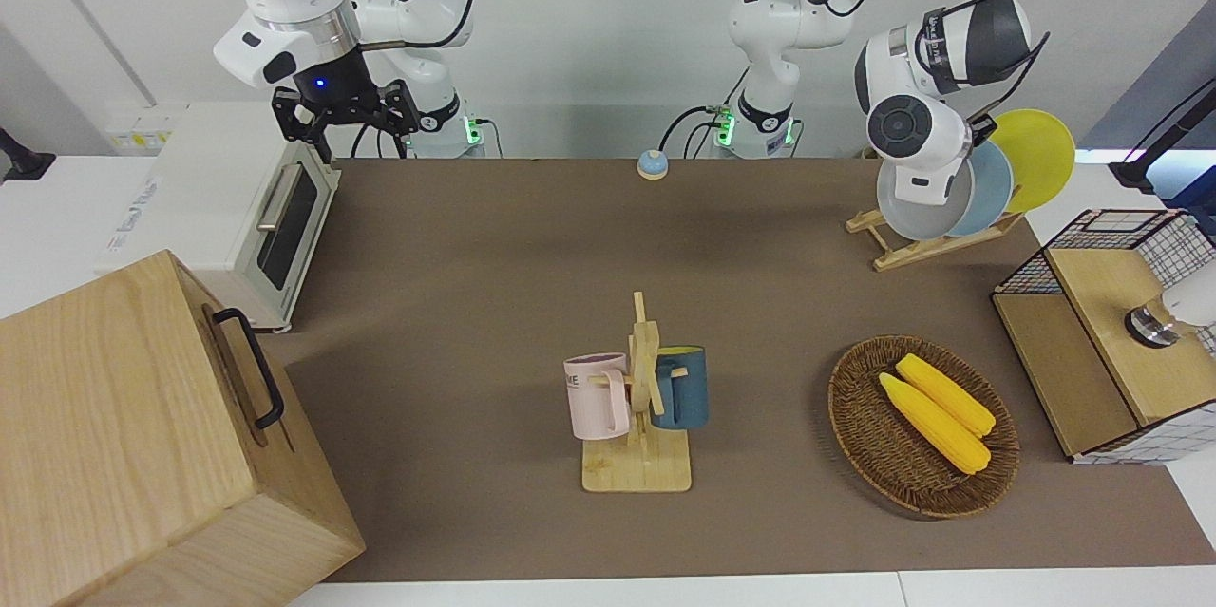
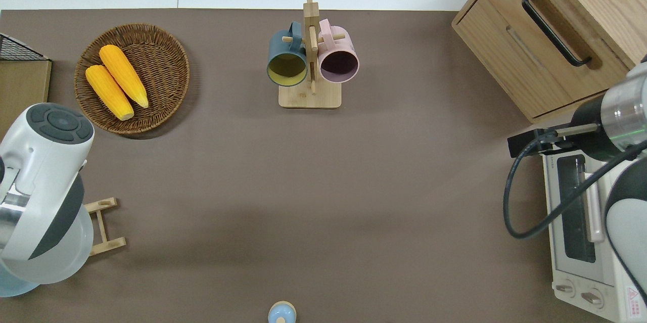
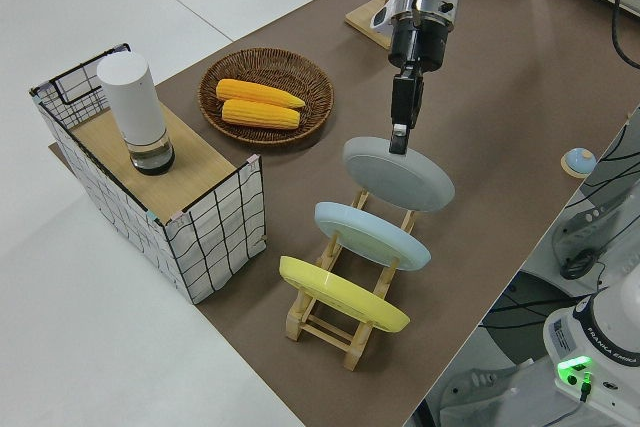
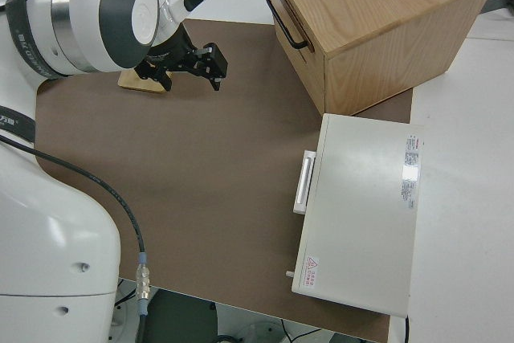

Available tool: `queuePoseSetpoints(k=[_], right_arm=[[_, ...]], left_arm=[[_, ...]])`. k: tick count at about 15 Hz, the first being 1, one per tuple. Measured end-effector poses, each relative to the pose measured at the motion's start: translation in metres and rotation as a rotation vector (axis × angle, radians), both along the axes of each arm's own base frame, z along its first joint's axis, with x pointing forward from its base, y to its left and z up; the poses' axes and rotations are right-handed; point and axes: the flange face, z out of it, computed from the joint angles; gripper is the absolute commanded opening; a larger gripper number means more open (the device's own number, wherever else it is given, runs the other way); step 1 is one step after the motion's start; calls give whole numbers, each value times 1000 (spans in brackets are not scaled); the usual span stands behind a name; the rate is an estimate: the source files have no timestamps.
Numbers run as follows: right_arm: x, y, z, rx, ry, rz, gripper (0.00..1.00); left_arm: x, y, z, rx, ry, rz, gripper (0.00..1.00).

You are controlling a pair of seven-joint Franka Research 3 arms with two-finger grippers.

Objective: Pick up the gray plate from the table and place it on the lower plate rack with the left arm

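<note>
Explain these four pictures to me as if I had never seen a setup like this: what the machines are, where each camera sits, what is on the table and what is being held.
These are two white robot arms bolted at one edge of a brown table. The front picture looks across at them, another looks straight down, and two come from the table's ends.

The left gripper grips the rim of the gray plate, its jaws shut on it, holding the plate over the lower plate rack, a small wooden rack. A light blue plate and a yellow plate already stand in its slots.

The right gripper is parked, jaws open.

Also on the table: a wooden stand hung with a pink mug and a dark blue mug, a wicker basket holding two corn cobs, a toaster oven, a wooden drawer box and a wire crate.
</note>
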Motion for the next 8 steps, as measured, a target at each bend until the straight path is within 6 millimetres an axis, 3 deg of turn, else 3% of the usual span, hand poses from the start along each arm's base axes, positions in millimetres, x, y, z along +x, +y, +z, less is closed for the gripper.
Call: queuePoseSetpoints(k=[8], right_arm=[[0,0,0,0,0,0,983]], left_arm=[[1,-8,-42,66,-11,60,0]])
